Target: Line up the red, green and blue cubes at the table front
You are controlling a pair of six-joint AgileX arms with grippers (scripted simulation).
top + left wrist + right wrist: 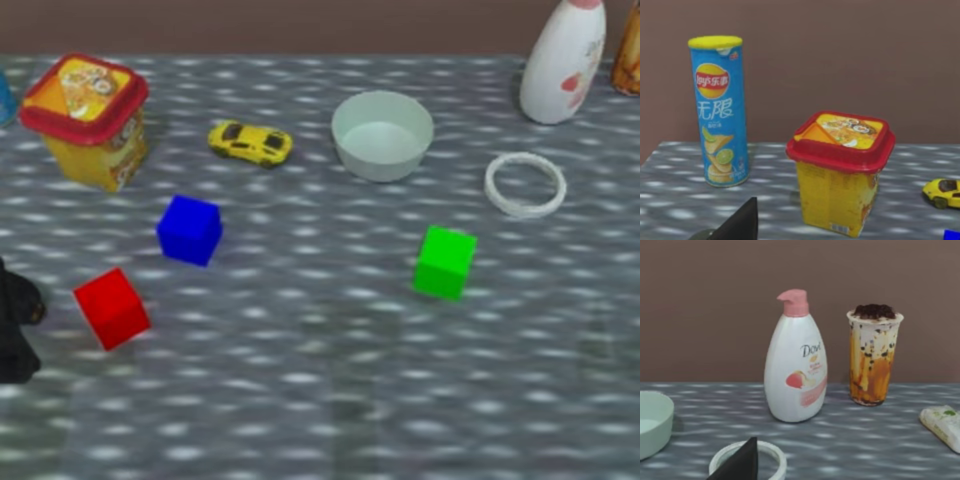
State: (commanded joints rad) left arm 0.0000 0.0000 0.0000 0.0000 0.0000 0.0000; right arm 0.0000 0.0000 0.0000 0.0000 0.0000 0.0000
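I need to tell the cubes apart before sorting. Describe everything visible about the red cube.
The red cube is a small, plain, matte block, bright red with no markings. It sits flat on the grey flecked table, turned at an angle to the table's edges, at the left side, nearer the front than the blue cube. Nothing touches it; a dark arm part shows at the left edge close by.

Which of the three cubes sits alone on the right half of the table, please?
The green cube, just below the pale bowl. The blue cube and red cube both sit together on the left half.
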